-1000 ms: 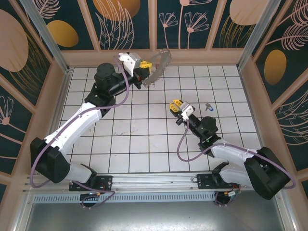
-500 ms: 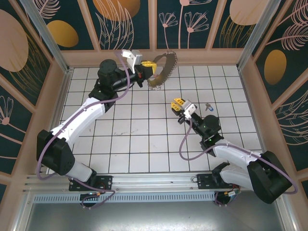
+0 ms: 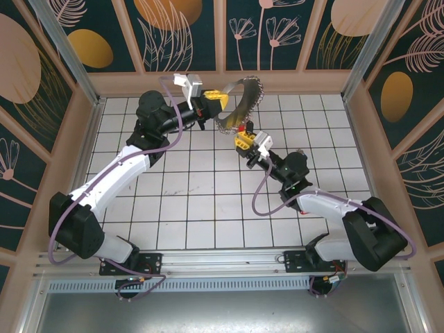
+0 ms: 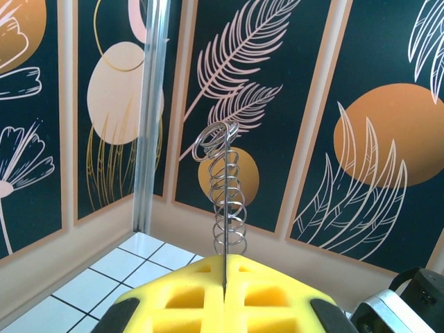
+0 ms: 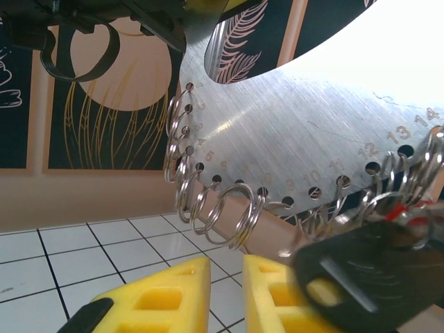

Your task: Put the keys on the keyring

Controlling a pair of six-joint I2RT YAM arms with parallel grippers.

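Observation:
The keyring (image 3: 243, 100) is a thin silvery hoop fringed with wire loops, held up in the air near the back wall. My left gripper (image 3: 216, 103) is shut on its rim. The left wrist view has the keyring (image 4: 223, 180) edge-on, rising from my closed left gripper (image 4: 225, 260). My right gripper (image 3: 244, 141) is just under the hoop's lower edge, beside a red tag (image 3: 243, 128). Its yellow fingers (image 5: 291, 291) stand a narrow gap apart below the loops (image 5: 236, 211). A dark blurred key head (image 5: 368, 270) overlaps the right finger; whether it is gripped I cannot tell.
White tiled floor (image 3: 194, 187) lies below both arms. The tan back wall (image 3: 291, 83) runs close behind the keyring, and side walls (image 3: 83, 132) box in the space. The right arm (image 3: 305, 187) stretches across the right-hand tiles.
The left arm has swung the keyring to the right. The right gripper has risen and moved left and back, up to the hoop's lower edge.

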